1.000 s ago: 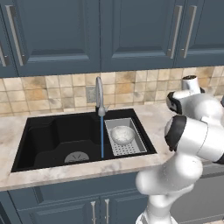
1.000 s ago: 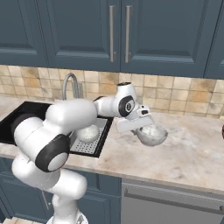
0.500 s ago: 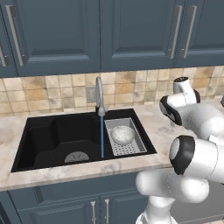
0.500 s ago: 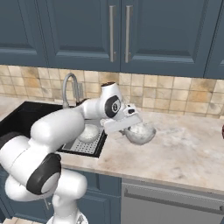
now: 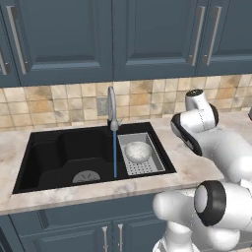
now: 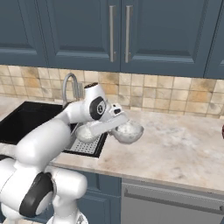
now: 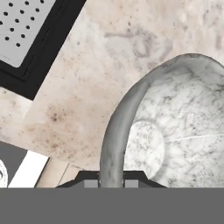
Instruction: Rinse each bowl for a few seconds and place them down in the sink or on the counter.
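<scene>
Left base view: black recessed sink point(image 5: 59, 152); blue water stream point(image 5: 115, 155); 1 speckled grey-white bowl point(image 5: 138, 151) in grey perforated tray point(image 5: 147, 167). Right base view: gripper point(image 6: 114, 124) clamped on second speckled bowl point(image 6: 129, 132), held above beige marbled counter point(image 6: 183, 148). Hand view: fingertips point(image 7: 91, 180) pinch its rim.

I can read no text, label, brand, number or sign anywhere I look.
</scene>
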Motion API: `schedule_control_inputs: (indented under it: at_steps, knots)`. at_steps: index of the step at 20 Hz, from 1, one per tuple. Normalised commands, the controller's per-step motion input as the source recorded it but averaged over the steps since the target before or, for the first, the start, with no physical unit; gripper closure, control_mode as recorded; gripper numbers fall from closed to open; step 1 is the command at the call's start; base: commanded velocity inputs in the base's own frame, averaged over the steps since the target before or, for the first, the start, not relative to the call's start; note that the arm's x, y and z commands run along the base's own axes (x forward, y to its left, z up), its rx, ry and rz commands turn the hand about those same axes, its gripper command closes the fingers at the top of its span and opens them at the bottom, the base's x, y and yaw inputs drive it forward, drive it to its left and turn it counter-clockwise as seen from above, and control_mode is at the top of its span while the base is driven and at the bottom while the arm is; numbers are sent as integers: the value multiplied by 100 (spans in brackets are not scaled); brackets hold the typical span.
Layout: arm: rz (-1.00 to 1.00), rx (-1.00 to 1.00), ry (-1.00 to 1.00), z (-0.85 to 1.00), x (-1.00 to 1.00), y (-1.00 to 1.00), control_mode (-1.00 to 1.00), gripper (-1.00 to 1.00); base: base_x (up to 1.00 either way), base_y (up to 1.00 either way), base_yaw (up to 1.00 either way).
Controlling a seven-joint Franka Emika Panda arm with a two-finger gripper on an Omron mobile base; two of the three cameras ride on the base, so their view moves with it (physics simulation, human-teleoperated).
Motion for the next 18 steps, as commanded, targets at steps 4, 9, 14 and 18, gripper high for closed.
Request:
schedule_control_inputs:
  at_steps: [4, 9, 14, 18]
  knots:
    - [9, -3, -1, 11, -16, 43, -100, 100, 0, 0, 0]
    - [11, -3, -1, 11, -11, 42, -100, 100, 0, 0, 0]
    - [11, -3, 0, 10, -10, 42, -100, 100, 0, 0, 0]
    - [11, -3, 0, 7, -11, 45, -100, 100, 0, 0, 0]
